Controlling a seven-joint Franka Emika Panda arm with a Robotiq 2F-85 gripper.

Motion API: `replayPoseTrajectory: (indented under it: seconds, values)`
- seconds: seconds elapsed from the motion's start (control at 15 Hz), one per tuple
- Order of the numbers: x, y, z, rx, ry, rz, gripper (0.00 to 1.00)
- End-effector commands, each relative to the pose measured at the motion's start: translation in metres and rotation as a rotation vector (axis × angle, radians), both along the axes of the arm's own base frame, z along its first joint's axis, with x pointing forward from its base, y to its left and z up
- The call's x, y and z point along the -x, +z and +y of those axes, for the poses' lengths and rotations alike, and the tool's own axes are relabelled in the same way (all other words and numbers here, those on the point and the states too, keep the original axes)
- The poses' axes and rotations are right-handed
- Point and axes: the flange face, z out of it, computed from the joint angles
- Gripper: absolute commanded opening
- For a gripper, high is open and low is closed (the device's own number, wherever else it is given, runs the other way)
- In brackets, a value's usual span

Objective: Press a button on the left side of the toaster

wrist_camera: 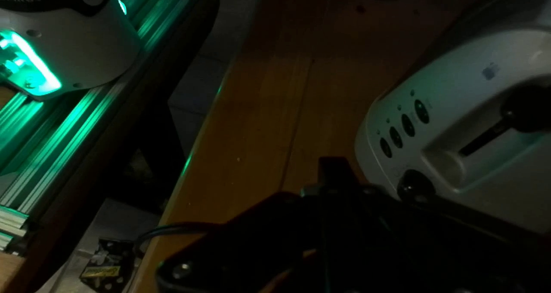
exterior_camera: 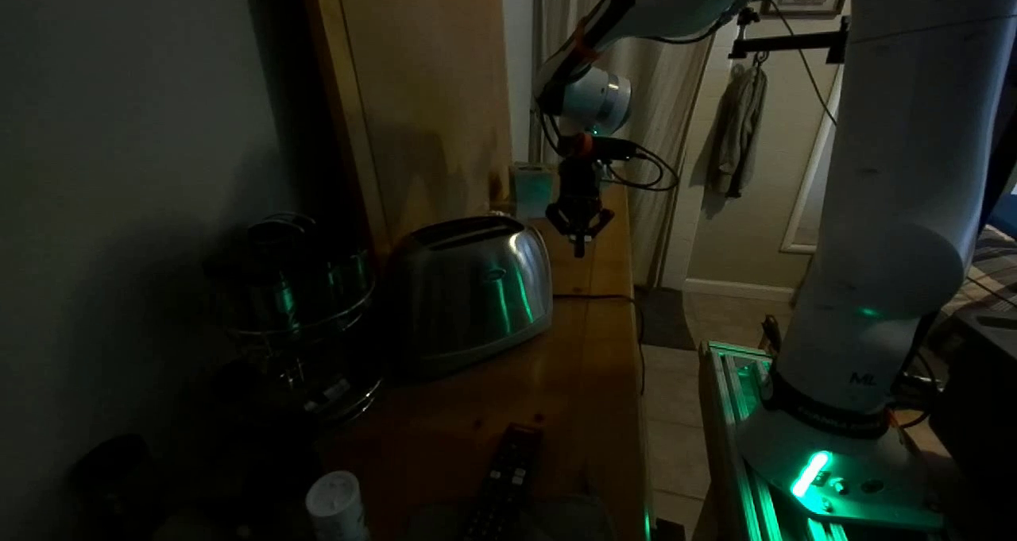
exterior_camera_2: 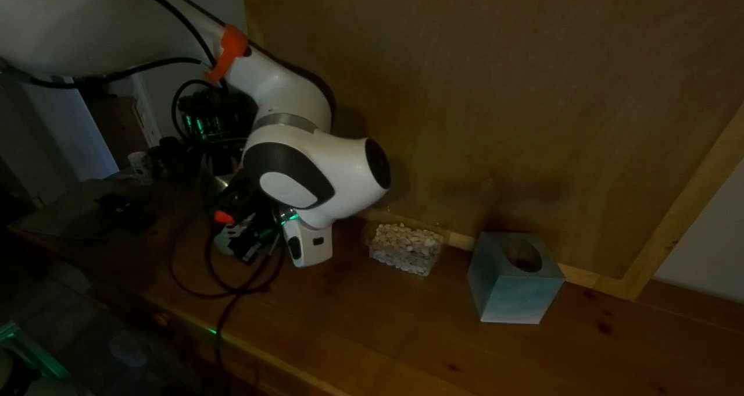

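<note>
The claw (wrist_camera: 335,169) is pressed together. In the wrist view, the toaster (wrist_camera: 456,93) stands near it, at two o'clock. To press well, it should first line up with one button (wrist_camera: 408,125), then push straight and gently.

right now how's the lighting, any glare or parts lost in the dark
In both exterior views, light is dim; in an exterior view, green streaks gleam on the toaster; in an exterior view, a soft shadow behind the pale blue box; in the wrist view, a green light strip glares and the hand is nearly black.
</note>
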Motion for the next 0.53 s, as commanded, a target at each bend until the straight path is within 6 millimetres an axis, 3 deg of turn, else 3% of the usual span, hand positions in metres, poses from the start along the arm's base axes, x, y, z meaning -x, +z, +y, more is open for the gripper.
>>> replayPoseTrajectory:
  seconds: [0.0, 0.4, 0.47]
  values:
    - [-0.012, -0.001, 0.000, -0.136, -0.018, 0.003, 0.00]
    - [-0.023, -0.004, 0.012, -0.211, -0.004, 0.021, 0.00]
    - [-0.015, -0.003, 0.014, -0.194, -0.009, 0.034, 0.01]
